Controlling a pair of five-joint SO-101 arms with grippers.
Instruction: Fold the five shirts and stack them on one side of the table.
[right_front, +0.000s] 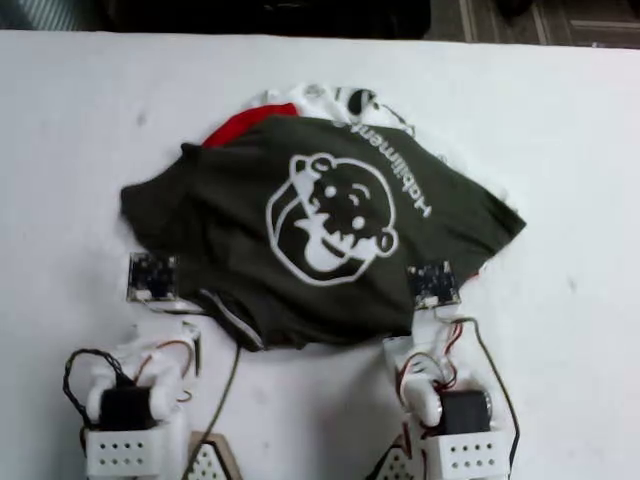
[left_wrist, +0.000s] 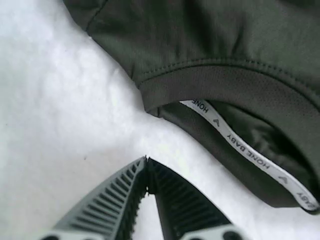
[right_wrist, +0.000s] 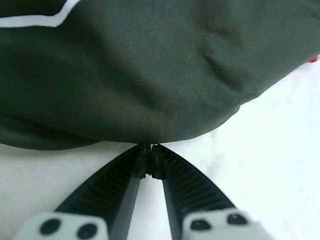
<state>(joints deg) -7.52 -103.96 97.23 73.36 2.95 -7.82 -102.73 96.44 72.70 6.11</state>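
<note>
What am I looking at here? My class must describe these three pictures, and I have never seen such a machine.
Two small robot arms sit side by side at a white table. One picture looks down from above; the other two come from cameras on each arm's wrist. A dark green shirt with a white bear print lies over a red shirt and a white shirt. The left gripper is shut beside the collar, holding nothing. The right gripper is shut at the green shirt's edge.

A dark green shirt (right_front: 320, 240) with a white cartoon print lies spread and rumpled on top of the pile, mid-table. Beneath it, 2 more peek out at the far edge: a red shirt (right_front: 250, 121) and a white patterned shirt (right_front: 330, 99).
</note>
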